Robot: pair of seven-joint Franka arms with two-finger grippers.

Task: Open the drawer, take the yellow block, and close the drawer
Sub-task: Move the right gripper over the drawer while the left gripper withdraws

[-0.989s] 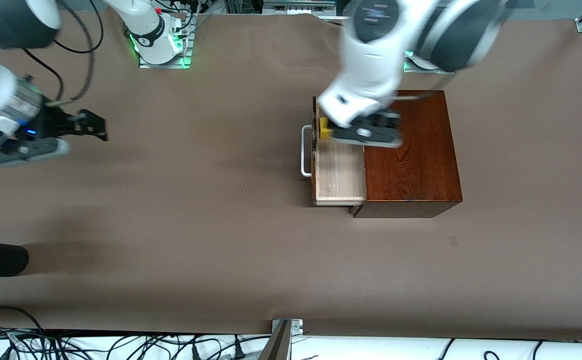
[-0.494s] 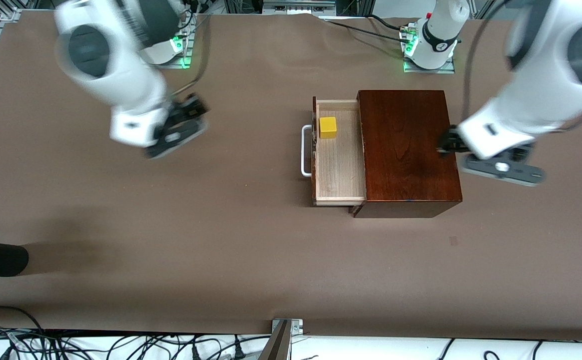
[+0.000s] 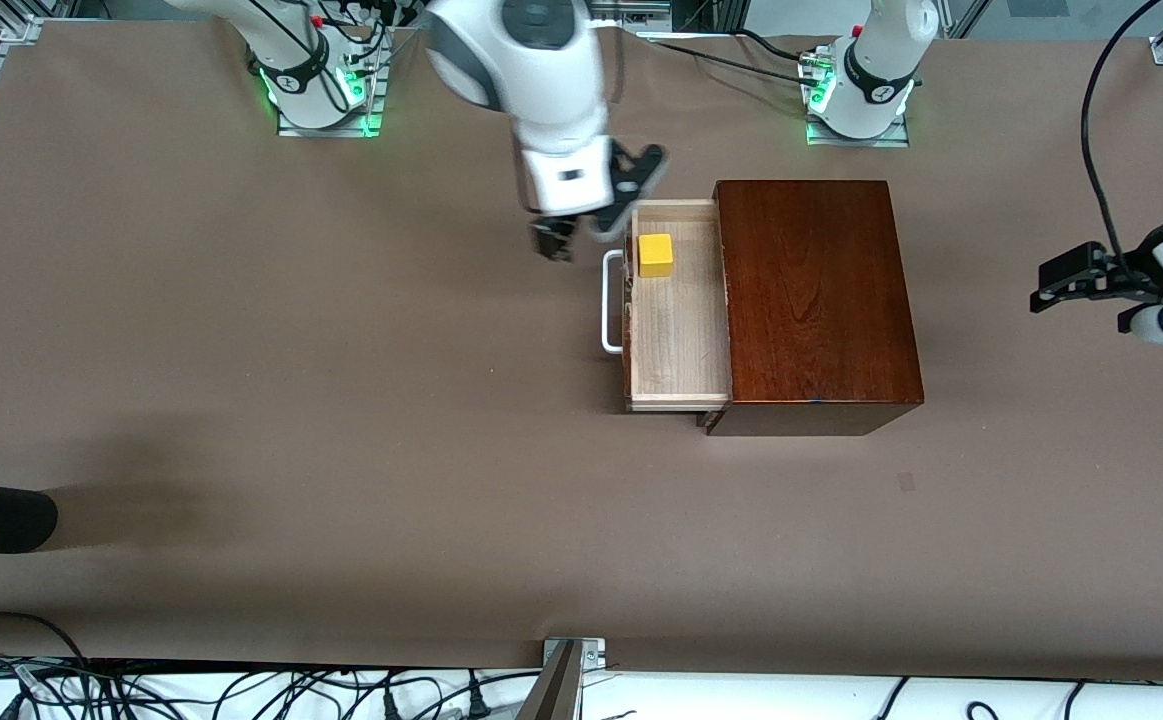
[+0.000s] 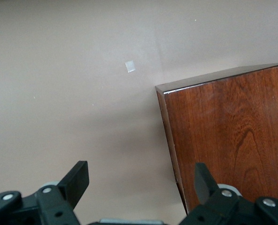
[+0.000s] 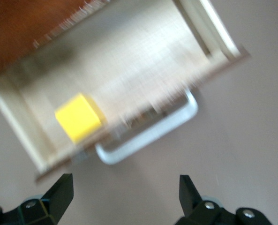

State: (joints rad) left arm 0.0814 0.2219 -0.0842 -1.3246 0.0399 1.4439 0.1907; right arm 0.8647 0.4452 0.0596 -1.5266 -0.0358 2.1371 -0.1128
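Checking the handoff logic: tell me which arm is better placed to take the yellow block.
Right. Its open pincer hangs beside the open drawer, close to the yellow block; the left pincer waits off past the box's end.

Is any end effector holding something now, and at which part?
Nothing is held: the right end effector and left end effector are both open and empty; the yellow block lies in the drawer.

Front camera looks down over the whole desk (image 3: 341, 400); both wrist cameras look down close, sharing the wooden box (image 3: 816, 300).
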